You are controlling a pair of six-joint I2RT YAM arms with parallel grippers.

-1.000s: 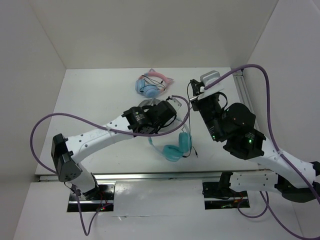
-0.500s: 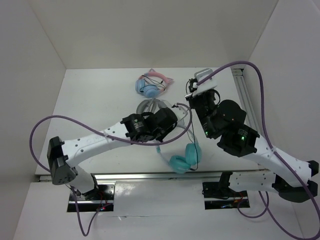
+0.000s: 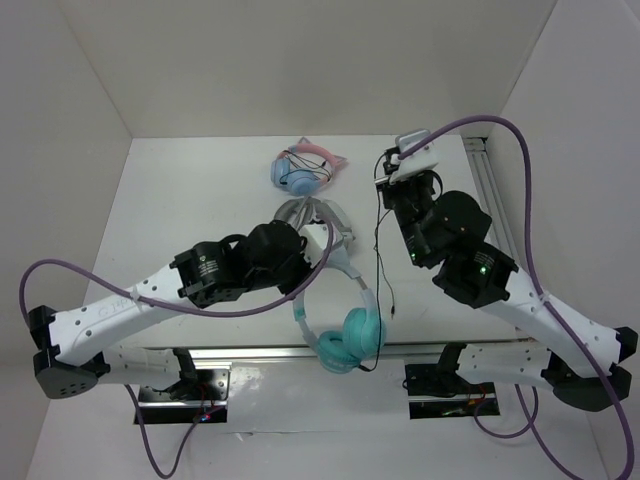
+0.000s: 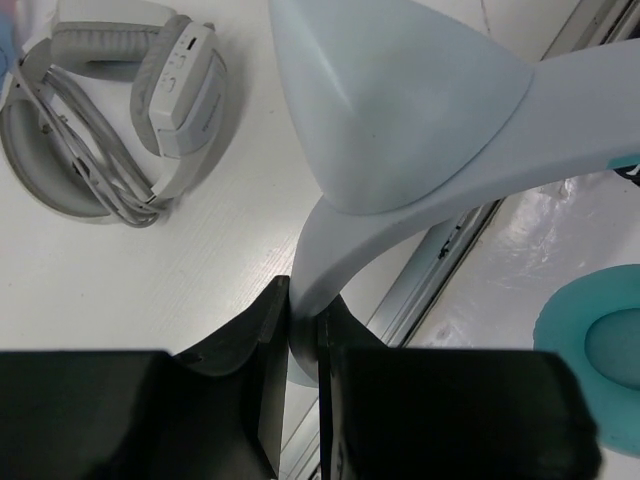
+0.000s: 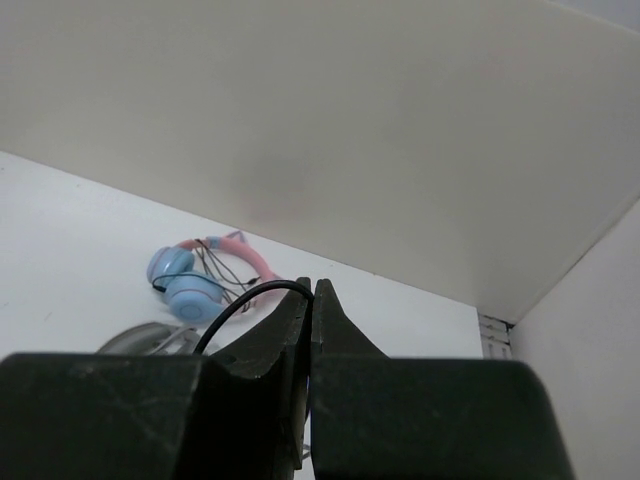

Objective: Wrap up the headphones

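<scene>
My left claw [image 4: 303, 330] pinches the headphones [image 3: 348, 338] by the headband, and my right claw [image 5: 311, 300] pinches their cable [image 3: 377, 240]. The cable runs almost straight from the right claw, farther back, to the cups below my left claw.

— What carried everything?
— A white table [image 3: 190, 200], with a metal rail [image 4: 445, 255] along the edge nearest the left gripper [image 4: 303, 330].
— And what lay on it?
— A grey-and-white pair of headphones [image 4: 110, 110], flat, ahead and left of that gripper. A pink-banded pair [image 5: 205, 280] lay ahead and left of the right gripper [image 5: 310, 292], right next to the grey pair.
</scene>
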